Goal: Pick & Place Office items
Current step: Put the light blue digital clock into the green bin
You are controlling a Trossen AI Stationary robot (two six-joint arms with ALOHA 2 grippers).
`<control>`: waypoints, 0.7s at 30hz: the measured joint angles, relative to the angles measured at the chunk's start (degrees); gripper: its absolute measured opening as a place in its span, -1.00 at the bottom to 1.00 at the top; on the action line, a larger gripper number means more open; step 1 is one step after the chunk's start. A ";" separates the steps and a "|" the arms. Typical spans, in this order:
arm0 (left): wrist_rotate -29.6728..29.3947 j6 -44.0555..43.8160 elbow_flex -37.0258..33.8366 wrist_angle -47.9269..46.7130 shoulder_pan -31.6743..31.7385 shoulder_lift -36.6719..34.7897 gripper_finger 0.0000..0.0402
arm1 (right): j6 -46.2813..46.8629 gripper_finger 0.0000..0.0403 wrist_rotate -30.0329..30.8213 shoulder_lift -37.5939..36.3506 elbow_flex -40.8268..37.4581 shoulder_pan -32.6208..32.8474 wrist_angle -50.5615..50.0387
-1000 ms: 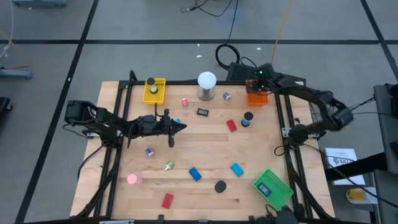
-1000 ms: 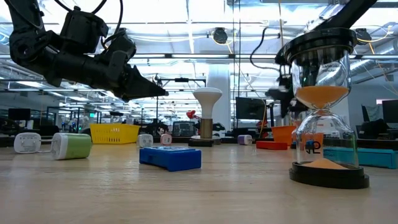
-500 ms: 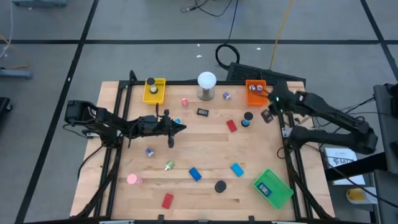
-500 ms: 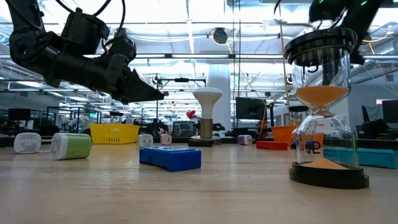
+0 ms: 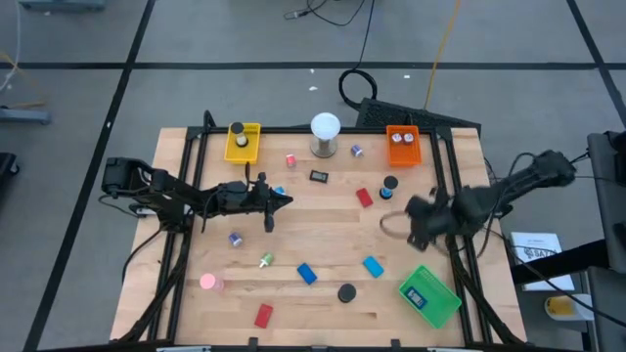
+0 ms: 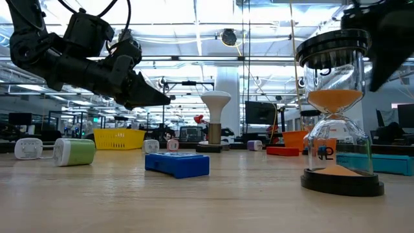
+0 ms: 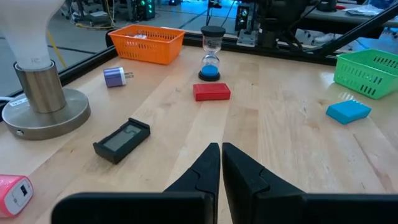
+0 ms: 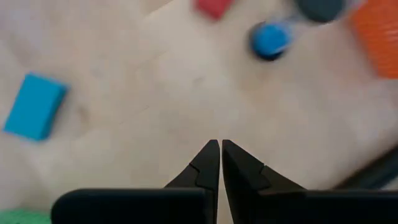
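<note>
Office items lie scattered on the wooden table: a red block (image 5: 365, 198), a blue-based hourglass (image 5: 389, 186), blue blocks (image 5: 373, 265) (image 5: 307, 274), a black round piece (image 5: 346, 291), a pink round piece (image 5: 208, 282), a second red block (image 5: 263, 315), and a small black display (image 5: 319, 176). My left gripper (image 5: 289, 200) (image 7: 220, 155) is shut and empty, above the table left of centre. My right gripper (image 5: 389, 223) (image 8: 220, 152) is shut and empty, blurred, above bare wood between the hourglass (image 8: 268, 39) and a blue block (image 8: 34, 115).
A yellow tray (image 5: 243, 142) and an orange tray (image 5: 403, 144) stand at the far edge, and a green tray (image 5: 428, 295) at the near right. A white ball lamp on a metal base (image 5: 325, 132) stands at far centre. Black frame rails run along both sides.
My right gripper has swung from above the orange tray toward the table's near edge and a little right, and is now over the wood near the hourglass.
</note>
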 joint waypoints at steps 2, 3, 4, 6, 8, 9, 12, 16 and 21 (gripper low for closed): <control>0.00 -0.04 0.00 0.00 0.00 0.00 -0.89 | 4.65 -0.95 0.66 3.77 -0.02 5.10 2.76; 0.00 -0.04 0.00 0.00 0.00 0.00 -0.89 | 6.95 -0.94 1.27 5.54 -0.02 7.04 4.84; 0.00 -0.04 0.00 0.00 0.00 0.00 -0.89 | 8.64 -0.94 1.31 7.24 -0.02 8.59 7.06; 0.00 -0.06 0.00 -0.02 0.00 0.00 -0.89 | 10.74 -0.91 1.32 10.24 -0.02 10.69 11.80; 0.00 -0.22 0.00 -0.02 0.00 0.00 -0.89 | 12.74 -0.87 1.42 12.70 -0.02 11.95 15.91; 0.01 -0.35 0.00 -0.02 0.00 0.00 -0.89 | 13.78 -0.84 1.44 13.64 -0.02 12.26 17.65; 0.00 -0.45 0.00 -0.02 0.00 0.00 -0.89 | 15.17 -0.72 1.44 15.97 -0.02 12.71 22.65; 0.00 -0.30 0.00 -0.02 0.00 0.00 -0.89 | 16.32 -0.48 1.73 18.34 -0.02 12.92 28.14; 0.00 -0.28 0.00 -0.02 0.00 0.00 -0.89 | 16.83 -0.13 2.50 23.01 -0.02 12.78 34.34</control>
